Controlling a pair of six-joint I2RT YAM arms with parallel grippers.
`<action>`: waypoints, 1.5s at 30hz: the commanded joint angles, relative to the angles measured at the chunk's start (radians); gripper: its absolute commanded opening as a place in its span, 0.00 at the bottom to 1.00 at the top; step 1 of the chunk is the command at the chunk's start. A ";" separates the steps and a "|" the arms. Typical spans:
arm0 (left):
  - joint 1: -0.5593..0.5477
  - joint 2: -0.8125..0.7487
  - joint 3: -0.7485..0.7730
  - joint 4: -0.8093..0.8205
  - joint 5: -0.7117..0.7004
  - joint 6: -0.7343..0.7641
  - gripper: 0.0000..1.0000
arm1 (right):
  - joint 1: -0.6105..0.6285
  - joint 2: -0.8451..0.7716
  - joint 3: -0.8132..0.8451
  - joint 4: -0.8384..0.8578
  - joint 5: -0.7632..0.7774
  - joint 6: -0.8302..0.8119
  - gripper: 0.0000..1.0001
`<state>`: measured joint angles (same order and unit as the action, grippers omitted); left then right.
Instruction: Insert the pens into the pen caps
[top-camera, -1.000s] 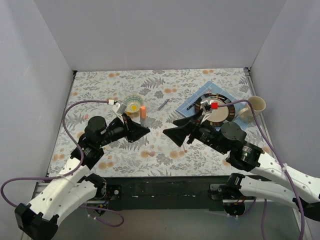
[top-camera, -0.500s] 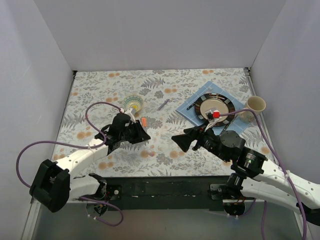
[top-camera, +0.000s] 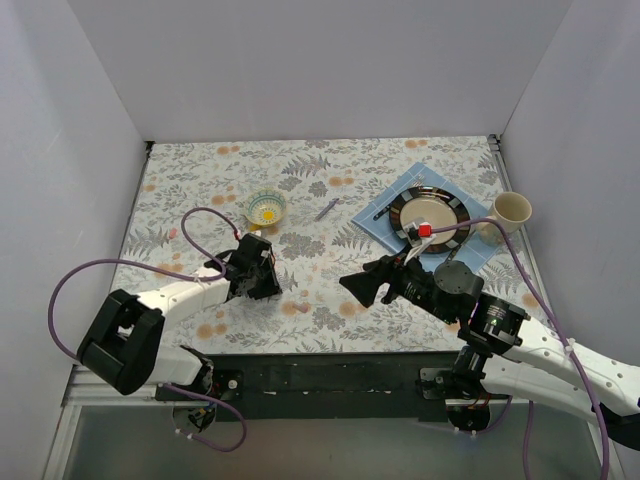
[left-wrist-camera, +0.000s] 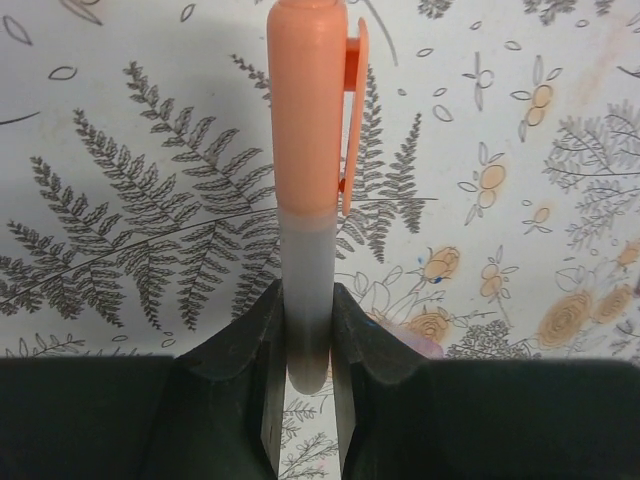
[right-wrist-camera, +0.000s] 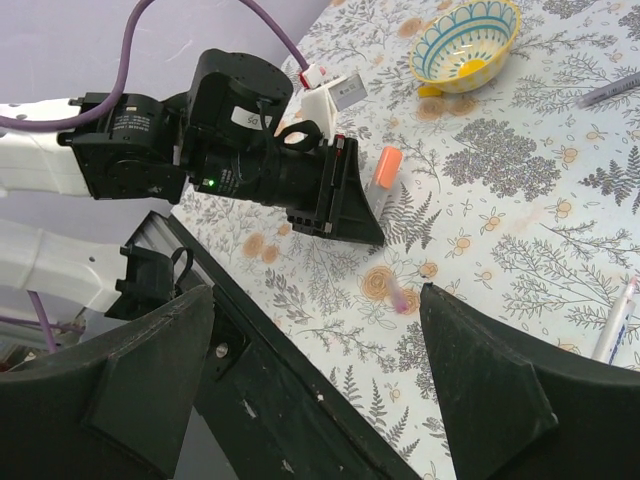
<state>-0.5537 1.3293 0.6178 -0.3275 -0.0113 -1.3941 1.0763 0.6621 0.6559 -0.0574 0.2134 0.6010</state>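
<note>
Lying low over table (top-camera: 330, 170), L arm (top-camera: 185, 293), jaws pinching orange-capped pen (left-wrist-camera: 305, 200).

The pen (left-wrist-camera: 305, 290) is frosted translucent plastic, its cap (left-wrist-camera: 305, 100) smooth matt orange, the left claw (left-wrist-camera: 305, 335) matt black.

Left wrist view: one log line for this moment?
left claw: shut on pen | orange cap: on pen | right claw: open, empty

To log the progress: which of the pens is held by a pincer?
The pale pen with the orange cap, clamped in the left pincer. The purple-grey pen lies free on the table; the right pincer is open.
</note>
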 joint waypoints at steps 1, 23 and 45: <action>-0.003 0.013 0.034 -0.076 -0.059 0.009 0.19 | 0.002 -0.006 0.011 0.036 -0.011 0.003 0.90; -0.005 -0.148 0.137 -0.130 -0.104 0.033 0.47 | 0.001 -0.007 -0.002 0.041 -0.046 0.008 0.90; 0.000 0.390 0.818 0.016 0.096 0.584 0.51 | 0.001 -0.067 -0.044 -0.119 0.043 -0.060 0.82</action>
<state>-0.5537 1.6012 1.3479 -0.3065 0.0387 -0.9031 1.0756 0.6636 0.6247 -0.1890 0.2401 0.5697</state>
